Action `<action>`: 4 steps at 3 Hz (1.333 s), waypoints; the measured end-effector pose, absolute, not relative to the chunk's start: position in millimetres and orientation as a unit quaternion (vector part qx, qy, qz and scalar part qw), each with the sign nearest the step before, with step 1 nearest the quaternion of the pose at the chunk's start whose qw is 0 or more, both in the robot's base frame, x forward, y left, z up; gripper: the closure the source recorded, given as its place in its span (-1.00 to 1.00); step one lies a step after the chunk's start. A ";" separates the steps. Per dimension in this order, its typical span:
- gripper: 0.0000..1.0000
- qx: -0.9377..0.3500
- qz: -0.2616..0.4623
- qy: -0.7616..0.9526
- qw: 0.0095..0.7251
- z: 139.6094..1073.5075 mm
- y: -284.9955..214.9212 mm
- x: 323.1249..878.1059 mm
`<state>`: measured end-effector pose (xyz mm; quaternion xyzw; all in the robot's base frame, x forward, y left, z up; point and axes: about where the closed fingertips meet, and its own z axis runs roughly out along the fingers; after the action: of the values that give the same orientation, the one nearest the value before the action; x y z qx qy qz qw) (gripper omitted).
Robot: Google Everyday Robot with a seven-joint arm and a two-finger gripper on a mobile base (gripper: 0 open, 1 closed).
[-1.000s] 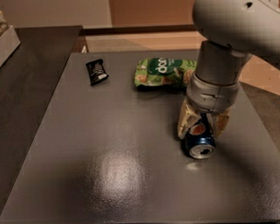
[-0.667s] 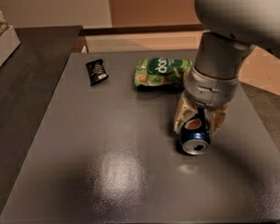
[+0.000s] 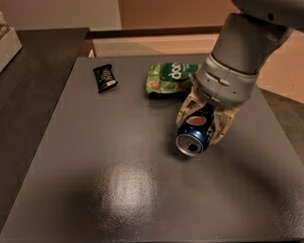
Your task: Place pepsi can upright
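The pepsi can (image 3: pixel 194 133) is dark blue with a red-white-blue logo and a silver end that faces me. It is tilted, its open end pointing toward the front of the dark grey table (image 3: pixel 119 184). My gripper (image 3: pixel 204 122) comes down from the large grey arm at the upper right and is shut on the can, one pale finger (image 3: pixel 187 108) on its left side and one (image 3: pixel 223 128) on its right. I cannot tell whether the can's lower edge touches the table.
A green snack bag (image 3: pixel 169 78) lies just behind the gripper. A small black packet (image 3: pixel 105 77) lies at the table's far left. A white box (image 3: pixel 1 43) sits on a darker counter at the left edge.
The arm and the held can have shifted a little to the left and up. The can is now tilted more steeply, its end raised.
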<state>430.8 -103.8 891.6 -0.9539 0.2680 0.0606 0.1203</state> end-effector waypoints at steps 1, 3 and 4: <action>1.00 -0.922 0.081 0.351 0.144 900.2 -88.1 421.3; 1.00 -0.839 0.172 0.481 0.189 900.9 -61.9 402.6; 1.00 -0.794 0.232 0.516 0.222 905.8 -46.7 397.8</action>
<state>397.8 -46.7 905.8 -0.7942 0.5159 0.2321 0.2218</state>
